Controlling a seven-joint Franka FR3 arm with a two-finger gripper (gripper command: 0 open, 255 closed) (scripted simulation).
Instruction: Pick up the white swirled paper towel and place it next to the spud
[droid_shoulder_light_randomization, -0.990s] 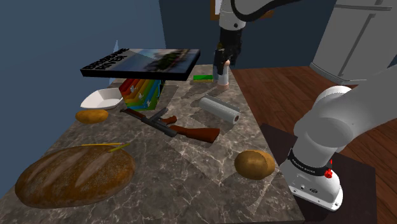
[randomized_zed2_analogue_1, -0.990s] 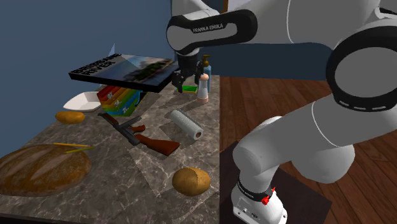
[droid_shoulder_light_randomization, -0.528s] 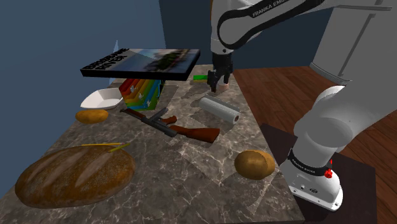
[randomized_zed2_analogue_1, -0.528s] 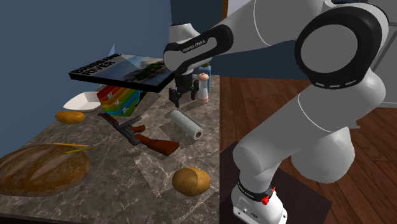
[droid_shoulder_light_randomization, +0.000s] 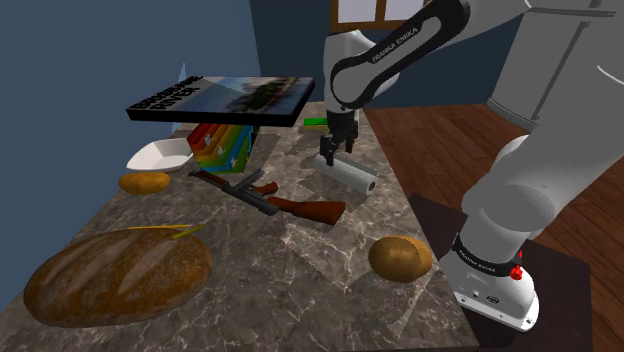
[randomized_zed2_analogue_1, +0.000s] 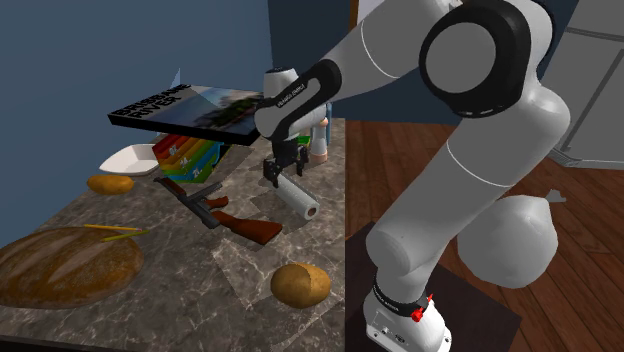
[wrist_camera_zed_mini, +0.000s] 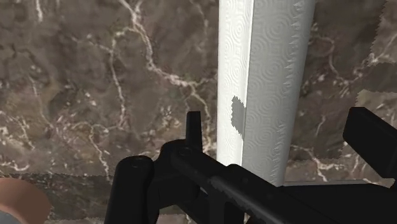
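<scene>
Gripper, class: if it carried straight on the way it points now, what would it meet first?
Most likely the white paper towel roll. The gripper points down at it, with its jaws open to either side of it. The marble counter lies beneath the roll. How much gap remains is hard to judge.

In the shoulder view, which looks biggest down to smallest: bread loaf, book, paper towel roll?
1. bread loaf
2. book
3. paper towel roll
The bread loaf lies nearest the camera, so its lead is partly nearness.
</scene>
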